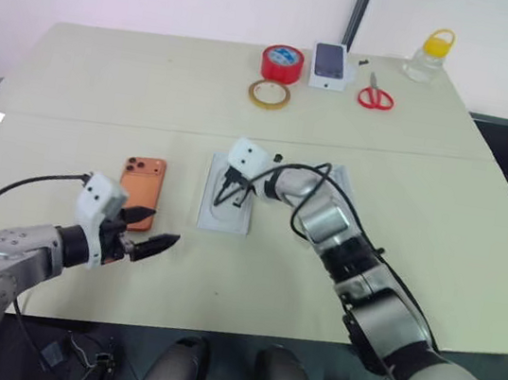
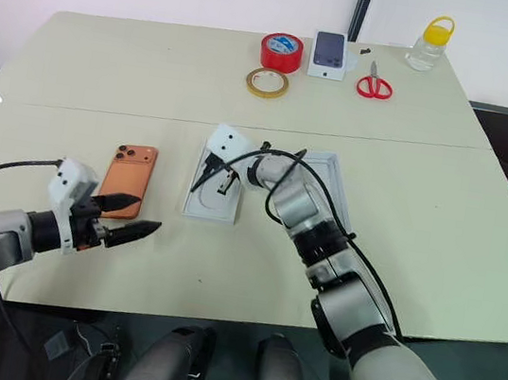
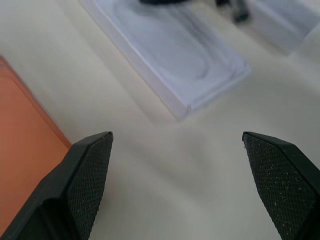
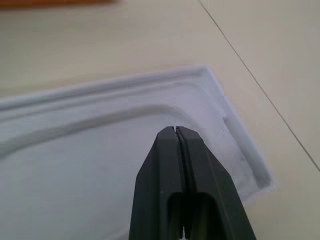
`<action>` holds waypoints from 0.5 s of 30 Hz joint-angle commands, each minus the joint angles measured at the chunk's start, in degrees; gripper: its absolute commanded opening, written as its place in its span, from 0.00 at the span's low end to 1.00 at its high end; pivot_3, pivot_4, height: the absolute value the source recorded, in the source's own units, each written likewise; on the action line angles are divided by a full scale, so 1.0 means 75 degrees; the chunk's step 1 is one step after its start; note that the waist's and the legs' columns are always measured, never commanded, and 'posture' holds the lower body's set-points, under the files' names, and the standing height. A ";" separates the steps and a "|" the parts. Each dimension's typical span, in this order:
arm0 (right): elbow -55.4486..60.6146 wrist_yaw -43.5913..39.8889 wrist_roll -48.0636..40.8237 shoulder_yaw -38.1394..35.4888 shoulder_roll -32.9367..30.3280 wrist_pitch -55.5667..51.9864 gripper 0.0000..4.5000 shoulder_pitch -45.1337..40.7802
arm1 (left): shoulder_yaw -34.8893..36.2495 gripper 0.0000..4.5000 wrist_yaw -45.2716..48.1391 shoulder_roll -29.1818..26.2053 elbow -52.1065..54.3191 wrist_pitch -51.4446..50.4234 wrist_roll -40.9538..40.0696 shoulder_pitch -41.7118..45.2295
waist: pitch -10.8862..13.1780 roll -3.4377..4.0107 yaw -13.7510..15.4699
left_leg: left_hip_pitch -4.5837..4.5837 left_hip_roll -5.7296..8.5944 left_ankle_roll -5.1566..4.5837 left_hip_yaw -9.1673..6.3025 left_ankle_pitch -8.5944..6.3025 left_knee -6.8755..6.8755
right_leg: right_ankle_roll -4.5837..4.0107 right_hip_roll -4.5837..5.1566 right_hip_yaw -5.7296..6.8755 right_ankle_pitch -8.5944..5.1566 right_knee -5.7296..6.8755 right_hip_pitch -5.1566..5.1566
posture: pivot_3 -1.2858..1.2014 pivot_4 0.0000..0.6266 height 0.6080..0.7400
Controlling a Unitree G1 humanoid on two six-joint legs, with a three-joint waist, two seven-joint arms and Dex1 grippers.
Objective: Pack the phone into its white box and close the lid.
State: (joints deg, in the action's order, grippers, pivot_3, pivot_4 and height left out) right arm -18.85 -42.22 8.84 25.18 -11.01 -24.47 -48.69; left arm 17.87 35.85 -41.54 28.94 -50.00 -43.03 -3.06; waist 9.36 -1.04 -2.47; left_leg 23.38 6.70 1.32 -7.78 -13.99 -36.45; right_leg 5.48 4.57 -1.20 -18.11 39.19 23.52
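My left hand [image 1: 154, 232] spread beside phone [image 1: 141, 186]; right hand [image 4: 176, 131] pressed together over insert [image 1: 226, 207]; risk: shallow approach shoves phone along desk [image 1: 109, 73].

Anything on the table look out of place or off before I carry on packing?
Nothing is spilled or damaged. The thin white insert lies on the table apart from the white box, a little askew to it, with the shut right end effector over it. The phone lies flat, camera side up, by the open left end effector.
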 commanded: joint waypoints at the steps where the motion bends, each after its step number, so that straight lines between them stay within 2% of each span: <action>1: 0.1489 -0.0873 -0.0042 0.0436 -0.0457 -0.0125 0.01 0.0418 | 0.0448 0.97 -0.0277 0.0126 -0.0120 -0.0113 -0.0273 0.0238 | -0.0002 -0.0003 -0.0006 | 0.0000 0.0000 0.0000 0.0000 0.0000 0.0000 | 0.0000 0.0000 0.0000 0.0000 0.0001 0.0000 | 0.52 0.24 1.00; 7: 0.2279 -0.1406 0.0140 0.0953 -0.0913 -0.0256 0.01 0.0941 | 0.0472 0.97 -0.0363 0.0050 -0.0305 -0.0087 -0.0193 0.0278 | -0.0001 -0.0002 -0.0012 | -0.0004 -0.0008 0.0000 0.0000 0.0000 0.0002 | -0.0002 -0.0007 0.0000 0.0001 0.0002 0.0000 | 0.52 0.24 1.00; 15: 0.3039 -0.2124 0.0067 0.1140 -0.1454 -0.0250 0.01 0.1232 | 0.0681 0.97 -0.0436 0.0033 -0.0500 -0.0055 -0.0226 0.0269 | -0.0003 -0.0004 0.0038 | -0.0004 -0.0008 0.0001 0.0001 0.0000 0.0000 | -0.0003 -0.0006 0.0001 0.0002 -0.0005 -0.0006 | 0.52 0.24 1.00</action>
State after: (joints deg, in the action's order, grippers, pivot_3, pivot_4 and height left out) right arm 1.25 -56.26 10.23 33.18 -21.56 -26.74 -40.04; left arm 21.33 32.48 -40.59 24.61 -50.88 -44.42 -1.35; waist 9.34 -1.07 -2.19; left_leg 23.35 6.64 1.32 -7.78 -13.99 -36.45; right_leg 5.46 4.52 -1.19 -18.10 39.14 23.47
